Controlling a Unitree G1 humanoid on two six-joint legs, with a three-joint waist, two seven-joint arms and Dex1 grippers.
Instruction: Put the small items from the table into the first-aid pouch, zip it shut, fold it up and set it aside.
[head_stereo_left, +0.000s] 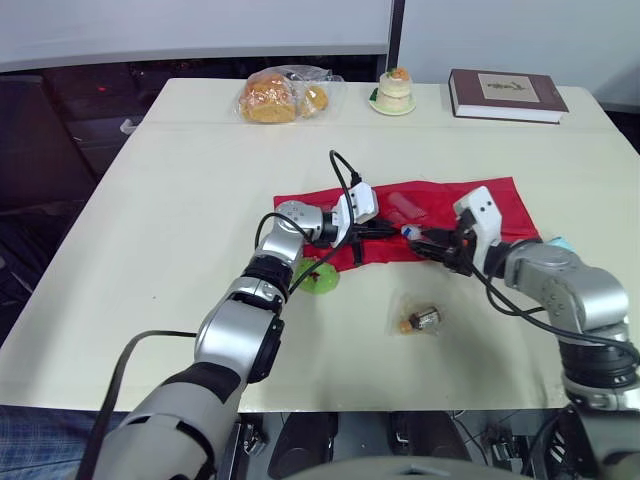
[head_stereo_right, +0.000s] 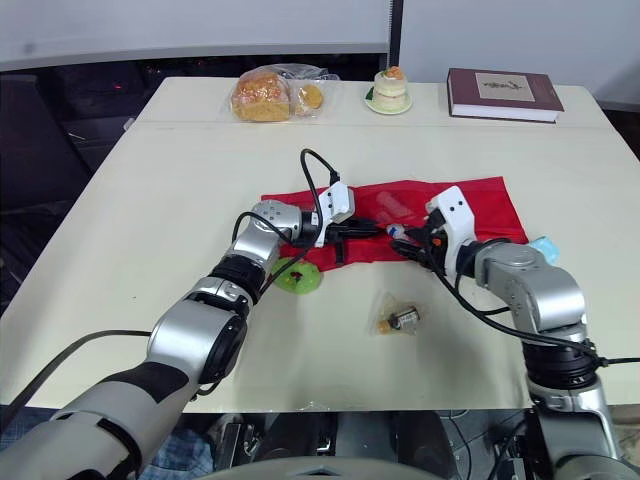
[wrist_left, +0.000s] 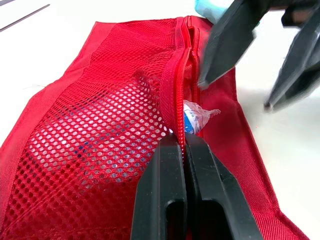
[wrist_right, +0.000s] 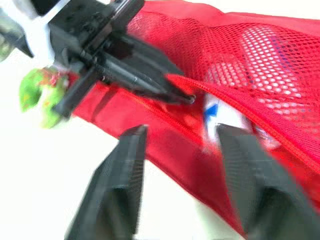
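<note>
The red mesh first-aid pouch lies flat in the middle of the table. My left gripper is shut on the pouch's zipper edge, holding the opening up. A small blue-and-white wrapped item sits in that opening. My right gripper is half open and closing right by it, fingers apart and holding nothing. A green wrapped item lies by the pouch's near left corner. A small bottle in clear wrap lies nearer the front edge. A light blue item peeks out past the pouch's right end.
At the table's far edge stand a bag of bread, a small cake on a plate and a dark book. The table's left end is bare tabletop.
</note>
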